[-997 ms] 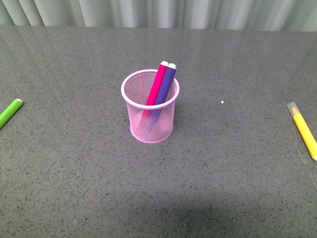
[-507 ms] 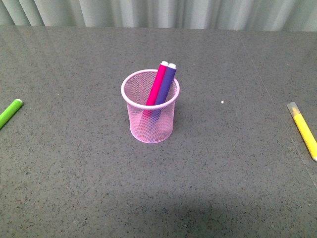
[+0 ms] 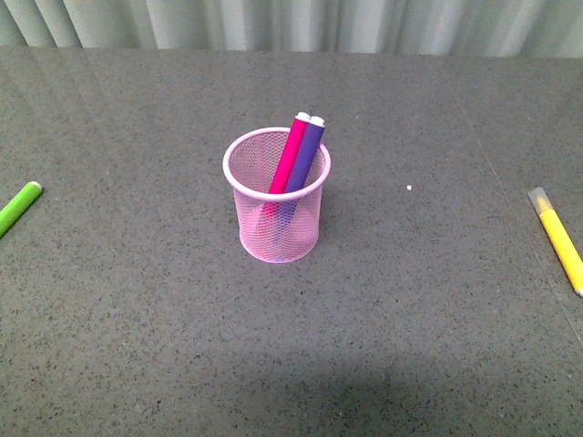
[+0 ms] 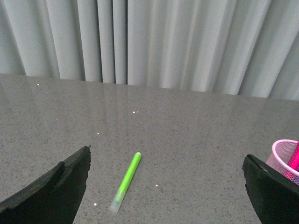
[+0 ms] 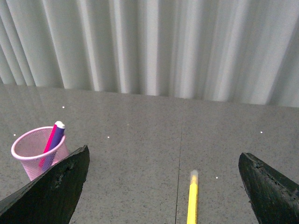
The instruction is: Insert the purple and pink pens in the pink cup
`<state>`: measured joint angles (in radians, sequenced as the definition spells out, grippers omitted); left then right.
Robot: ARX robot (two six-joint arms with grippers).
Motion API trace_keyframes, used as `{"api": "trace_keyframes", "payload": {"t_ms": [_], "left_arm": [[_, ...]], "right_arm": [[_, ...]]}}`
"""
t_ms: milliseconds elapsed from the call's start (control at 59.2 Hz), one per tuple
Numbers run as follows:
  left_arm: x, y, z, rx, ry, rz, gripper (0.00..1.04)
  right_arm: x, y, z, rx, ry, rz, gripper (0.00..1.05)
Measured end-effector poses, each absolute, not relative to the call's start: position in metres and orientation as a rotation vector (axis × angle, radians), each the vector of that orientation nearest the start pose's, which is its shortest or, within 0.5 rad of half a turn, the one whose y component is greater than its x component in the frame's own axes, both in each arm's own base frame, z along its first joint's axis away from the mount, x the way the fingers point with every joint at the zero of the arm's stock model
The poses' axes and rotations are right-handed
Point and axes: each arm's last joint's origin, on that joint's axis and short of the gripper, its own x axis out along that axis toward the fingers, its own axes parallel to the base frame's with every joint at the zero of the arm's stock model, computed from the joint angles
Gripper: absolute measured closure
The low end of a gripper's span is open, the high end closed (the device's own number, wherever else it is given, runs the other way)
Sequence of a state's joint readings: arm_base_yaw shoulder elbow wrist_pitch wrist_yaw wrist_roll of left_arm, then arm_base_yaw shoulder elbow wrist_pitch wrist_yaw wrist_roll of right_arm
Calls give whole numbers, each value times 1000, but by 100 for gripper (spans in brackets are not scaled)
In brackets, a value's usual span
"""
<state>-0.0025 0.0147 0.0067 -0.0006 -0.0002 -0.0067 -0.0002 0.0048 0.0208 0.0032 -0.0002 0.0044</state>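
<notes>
The pink cup (image 3: 276,214) stands upright in the middle of the grey table. The pink pen (image 3: 289,155) and the purple pen (image 3: 306,155) both stand inside it, leaning toward the far right rim, white ends up. Neither arm shows in the front view. My left gripper (image 4: 166,186) is open above the table with nothing between its fingers; the pink cup (image 4: 282,158) shows at the edge of its view. My right gripper (image 5: 163,186) is open and empty too, with the pink cup (image 5: 35,156) and both pens off to one side.
A green marker (image 3: 18,208) lies at the table's left edge, also seen as the green marker (image 4: 126,181) between my left fingers' span. A yellow marker (image 3: 557,238) lies at the right edge, seen as the yellow marker (image 5: 192,200) under my right gripper. Curtains hang behind.
</notes>
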Motion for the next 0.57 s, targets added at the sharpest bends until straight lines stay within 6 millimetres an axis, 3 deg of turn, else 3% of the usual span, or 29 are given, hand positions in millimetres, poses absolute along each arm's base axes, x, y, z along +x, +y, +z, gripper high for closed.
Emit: {"api": "trace_keyframes", "payload": {"t_ms": [575], "left_arm": [[98, 0, 165, -7, 9, -2, 8]], "right_arm": [[97, 0, 171, 4, -19, 0, 7]]}}
